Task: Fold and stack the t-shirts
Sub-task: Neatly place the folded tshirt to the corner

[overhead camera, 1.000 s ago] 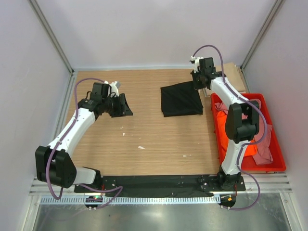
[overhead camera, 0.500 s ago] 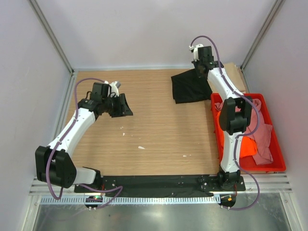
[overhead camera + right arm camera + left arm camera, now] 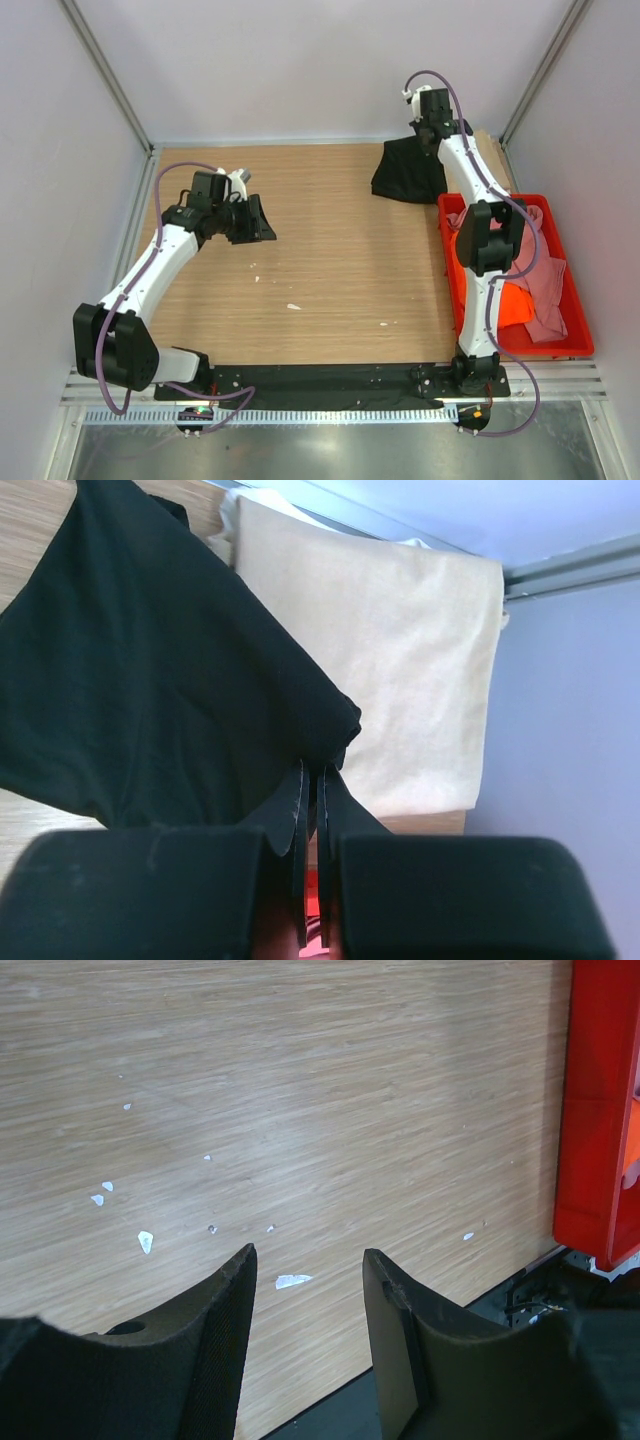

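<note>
My right gripper [image 3: 432,128] is shut on one edge of the folded black t-shirt [image 3: 408,172] at the table's far right. It holds that edge lifted while the rest of the cloth trails on the wood. In the right wrist view the fingertips [image 3: 312,772] pinch the black t-shirt [image 3: 150,680] right beside the flat tan t-shirt [image 3: 400,650]. That tan t-shirt [image 3: 492,152] lies in the back right corner. The orange t-shirt [image 3: 510,306] and the pink t-shirt [image 3: 548,305] lie crumpled in the crate. My left gripper [image 3: 262,222] hovers open over bare wood at the left [image 3: 310,1260], holding nothing.
The red plastic crate [image 3: 582,318] stands along the right edge, next to the right arm; its wall [image 3: 600,1110] shows in the left wrist view. Small white flecks [image 3: 292,1281] dot the wooden table [image 3: 330,280]. Pale walls and metal rails enclose the table.
The right gripper has dragged the black t-shirt from mid-table toward the back right corner, up against the tan t-shirt. The left arm has stayed still.
</note>
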Available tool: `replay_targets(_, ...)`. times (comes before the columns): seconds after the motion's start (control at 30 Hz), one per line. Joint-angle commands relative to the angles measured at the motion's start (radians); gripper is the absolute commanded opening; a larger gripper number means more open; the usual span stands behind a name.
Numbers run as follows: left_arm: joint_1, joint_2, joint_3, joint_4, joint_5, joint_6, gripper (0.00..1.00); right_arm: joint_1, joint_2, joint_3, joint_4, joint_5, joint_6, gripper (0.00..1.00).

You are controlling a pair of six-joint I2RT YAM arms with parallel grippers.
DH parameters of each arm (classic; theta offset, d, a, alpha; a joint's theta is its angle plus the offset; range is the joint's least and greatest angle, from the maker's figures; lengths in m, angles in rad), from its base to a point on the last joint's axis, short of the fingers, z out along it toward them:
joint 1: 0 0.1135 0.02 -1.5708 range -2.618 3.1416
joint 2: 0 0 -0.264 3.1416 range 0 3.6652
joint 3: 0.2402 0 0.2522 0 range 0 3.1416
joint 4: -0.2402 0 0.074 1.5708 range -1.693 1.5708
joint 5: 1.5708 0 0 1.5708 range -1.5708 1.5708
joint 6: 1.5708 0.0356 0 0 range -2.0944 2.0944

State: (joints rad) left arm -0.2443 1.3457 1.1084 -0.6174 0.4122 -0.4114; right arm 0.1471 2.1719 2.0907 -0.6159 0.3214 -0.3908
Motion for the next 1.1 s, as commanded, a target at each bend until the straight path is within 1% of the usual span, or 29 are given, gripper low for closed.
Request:
replay_targets(0.0,0.002,-0.02,0.022,0.016,0.025,0.0,0.48,-0.009,-0.076,0.038,0.01,0.031,-0.025,0.01)
replay_targets(0.3,0.002,-0.023,0.021,0.015,0.025,0.0,0.48,-0.018,-0.124,0.057,0.024,0.031,-0.033,0.01)
replay_targets(0.6,0.002,-0.023,0.019,0.013,0.03,-0.001,0.48,-0.052,-0.173,0.034,0.039,-0.024,-0.051,0.01)
replay_targets(0.83,0.002,-0.026,0.018,0.013,0.03,-0.001,0.48,-0.055,-0.221,0.029,0.05,-0.067,-0.06,0.01)
replay_targets(1.07,0.002,-0.028,0.016,0.012,0.031,-0.001,0.48,-0.057,-0.242,0.019,0.027,-0.05,-0.072,0.01)
